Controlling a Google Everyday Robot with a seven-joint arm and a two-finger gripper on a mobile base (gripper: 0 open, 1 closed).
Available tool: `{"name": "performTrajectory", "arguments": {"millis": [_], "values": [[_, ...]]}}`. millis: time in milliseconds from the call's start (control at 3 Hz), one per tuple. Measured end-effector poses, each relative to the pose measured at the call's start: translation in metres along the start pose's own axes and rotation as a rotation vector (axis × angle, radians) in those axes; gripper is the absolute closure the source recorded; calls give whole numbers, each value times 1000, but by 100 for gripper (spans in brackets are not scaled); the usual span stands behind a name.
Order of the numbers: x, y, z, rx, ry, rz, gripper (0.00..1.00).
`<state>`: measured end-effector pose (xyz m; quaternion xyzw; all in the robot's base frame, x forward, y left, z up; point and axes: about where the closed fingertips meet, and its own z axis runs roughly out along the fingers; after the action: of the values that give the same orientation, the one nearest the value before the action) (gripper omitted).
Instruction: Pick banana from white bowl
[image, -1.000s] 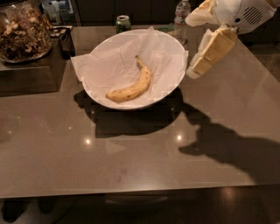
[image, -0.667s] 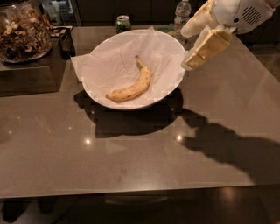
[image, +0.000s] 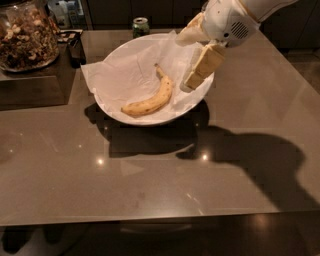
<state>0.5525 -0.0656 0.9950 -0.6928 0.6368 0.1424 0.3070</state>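
At the far left, toward 10 o'clock of the table (image: 150, 190), stands a glass jar of nuts (image: 22, 35) on a dark raised block (image: 35, 87). A green can (image: 141, 25) sits at the back, at 12 o'clock of the white bowl (image: 165, 120).

The bowl rests near the table's middle, lined with crinkled white paper (image: 117, 75) that sticks out past its rim at 9 o'clock. The banana (image: 150, 100) lies on the paper inside the bowl, just below the bowl's centre. Its dark stem tip points to about 11 o'clock and its blunt end to about 8 o'clock.

The gripper (image: 182, 65) hangs over the bowl's rim at about 2 o'clock. Its jaws are spread apart and hold nothing: one finger reaches toward 9 o'clock, the other slants down toward 7 o'clock. The banana lies clear of both, at about 8 o'clock from the lower fingertip, and its curved middle is the nearest part.

The arm's shadow (image: 260, 160) falls on the table at 4 o'clock of the bowl.
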Motion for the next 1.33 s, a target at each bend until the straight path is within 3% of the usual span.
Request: {"name": "performTrajectory", "arguments": {"millis": [667,1333], "values": [[-13,-15,62,-98,-17,-70,23],[-12,-14,110,-135,-20,-109,21]]}}
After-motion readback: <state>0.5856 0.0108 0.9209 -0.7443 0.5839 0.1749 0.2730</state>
